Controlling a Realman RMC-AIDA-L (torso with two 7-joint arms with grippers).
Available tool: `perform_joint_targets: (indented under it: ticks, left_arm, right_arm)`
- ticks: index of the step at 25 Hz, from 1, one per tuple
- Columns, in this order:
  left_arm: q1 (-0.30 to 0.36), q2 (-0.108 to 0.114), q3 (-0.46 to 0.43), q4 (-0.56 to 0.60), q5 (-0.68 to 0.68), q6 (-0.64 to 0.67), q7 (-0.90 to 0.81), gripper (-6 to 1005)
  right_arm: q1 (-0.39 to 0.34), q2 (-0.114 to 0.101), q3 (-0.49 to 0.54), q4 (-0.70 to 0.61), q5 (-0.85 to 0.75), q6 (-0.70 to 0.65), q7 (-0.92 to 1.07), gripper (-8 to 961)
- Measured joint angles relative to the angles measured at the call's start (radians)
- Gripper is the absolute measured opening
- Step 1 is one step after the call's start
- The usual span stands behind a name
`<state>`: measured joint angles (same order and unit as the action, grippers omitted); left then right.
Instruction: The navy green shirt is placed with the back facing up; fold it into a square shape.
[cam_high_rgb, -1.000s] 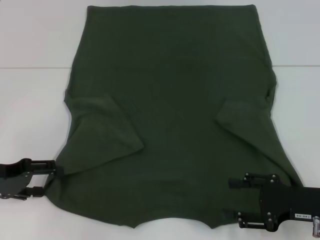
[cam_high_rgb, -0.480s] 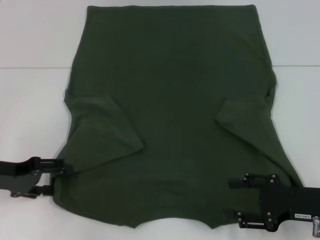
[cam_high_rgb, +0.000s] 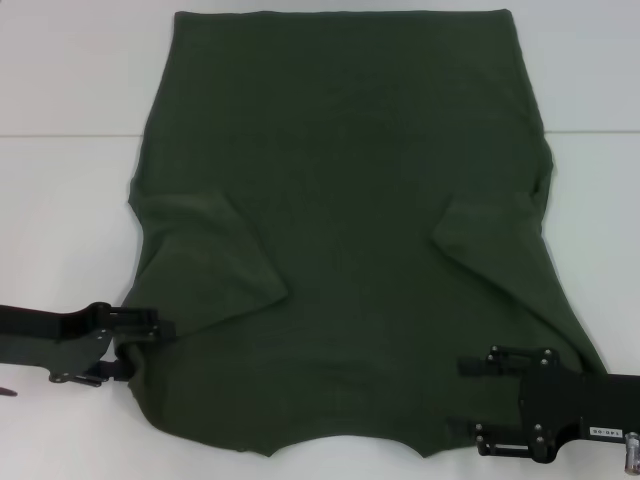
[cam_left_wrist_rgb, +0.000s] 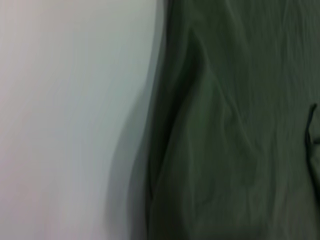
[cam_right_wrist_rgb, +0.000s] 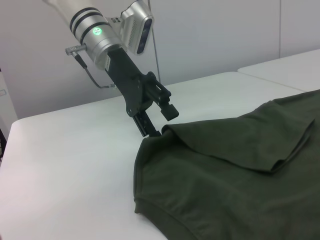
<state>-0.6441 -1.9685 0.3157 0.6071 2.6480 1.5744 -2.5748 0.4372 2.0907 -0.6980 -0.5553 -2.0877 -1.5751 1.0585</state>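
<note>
The navy green shirt lies flat, plain back up, collar toward me, both sleeves folded inward. My left gripper is at the shirt's near left edge, open, its fingers straddling the cloth's edge. The right wrist view shows the left gripper with its lower fingertip touching the slightly raised edge of the shirt. The left wrist view shows only the shirt with soft creases, next to bare table. My right gripper is open over the shirt's near right shoulder area.
The white table has a seam running across at the far part. Bare table shows on both sides of the shirt. In the right wrist view a wall stands behind the table.
My left gripper has moved to the right into the shirt's near left edge, and that edge has shifted right with it. The right gripper has not moved.
</note>
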Motion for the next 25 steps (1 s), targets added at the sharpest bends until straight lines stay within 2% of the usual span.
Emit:
perform_joint_targets:
  ticks: [9,16,25]
  left_arm:
    - [0.002,0.002,0.05,0.044,0.018,-0.008,-0.03,919]
    - [-0.01,0.0,0.155,0.08,0.021,-0.004,-0.082,919]
    - [-0.025,0.0,0.182,0.088,0.02,-0.004,-0.104,919]
  right_arm:
    - [0.001,0.0,0.0,0.0,0.0,0.004,0.0,755]
    - [0.001,0.0,0.0,0.0,0.001,0.004,0.0,755]
    - [0.002,0.0,0.001,0.0,0.002,0.004,0.0,754]
